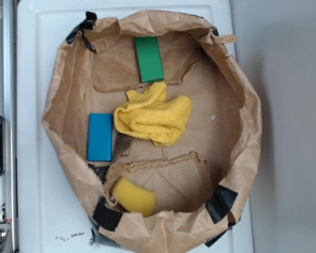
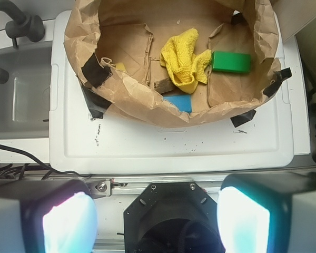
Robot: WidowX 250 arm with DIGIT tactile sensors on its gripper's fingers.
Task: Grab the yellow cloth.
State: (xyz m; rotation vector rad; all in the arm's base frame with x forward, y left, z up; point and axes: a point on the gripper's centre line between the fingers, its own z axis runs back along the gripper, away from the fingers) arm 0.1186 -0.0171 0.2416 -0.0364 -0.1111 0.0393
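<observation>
The yellow cloth (image 1: 154, 115) lies crumpled in the middle of a brown paper bag (image 1: 247, 132) rolled down into a low basket. In the wrist view the yellow cloth (image 2: 185, 57) shows far ahead inside the paper bag (image 2: 131, 95). My gripper (image 2: 157, 219) is open, its two pale fingers wide apart at the bottom of the wrist view with nothing between them. It hangs well short of the bag, above the black robot base (image 2: 171, 216). The exterior view does not show the gripper.
A green block (image 1: 149, 59) lies beyond the cloth, a blue block (image 1: 100, 137) to its left, and a smooth yellow sponge (image 1: 132, 197) near the bag's front wall. The bag sits on a white board (image 2: 174, 145). A grey sink (image 2: 18, 89) lies left in the wrist view.
</observation>
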